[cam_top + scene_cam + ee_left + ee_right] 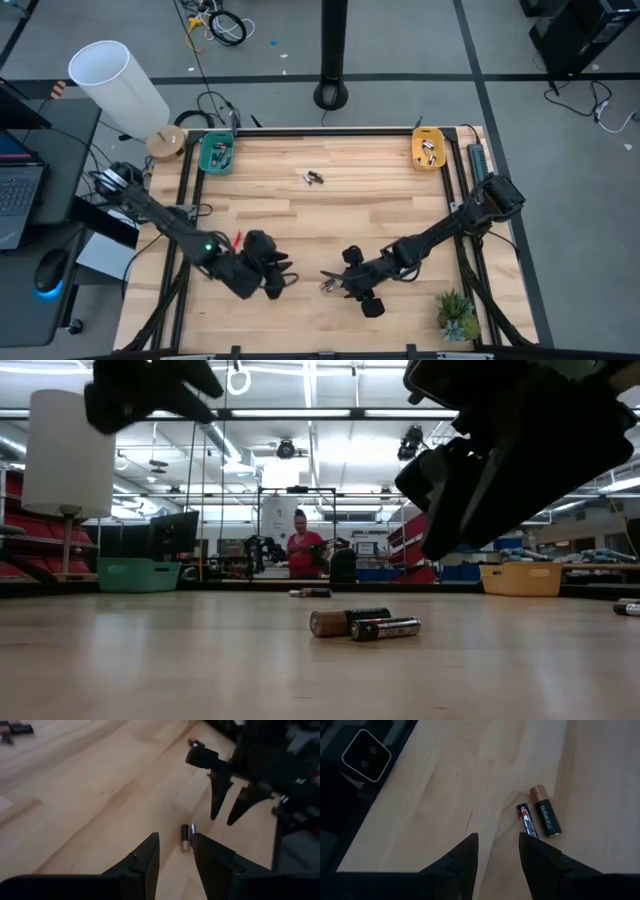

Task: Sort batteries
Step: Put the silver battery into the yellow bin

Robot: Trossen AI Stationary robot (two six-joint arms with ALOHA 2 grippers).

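Two small batteries lie side by side on the wooden table near its near edge: a copper-topped black cell (pixel 546 816) and a thinner red-and-black one (pixel 527 821), also seen in the low view (pixel 365 624). My right gripper (pixel 497 836) hovers open just to their right (pixel 332 279). My left gripper (pixel 175 837) is open too, left of them (pixel 286 280), pointing at the pair (pixel 186 836). Another pair of batteries (pixel 314 178) lies mid-table toward the far edge. More cells rest in the teal tray (pixel 218 153) and the orange tray (pixel 428 148).
A lamp with a white shade (pixel 120 85) stands off the table's far left corner. A small potted plant (pixel 458 315) sits at the near right corner. One more cell (pixel 628 607) lies far right. A person (pixel 303 550) stands in the room beyond.
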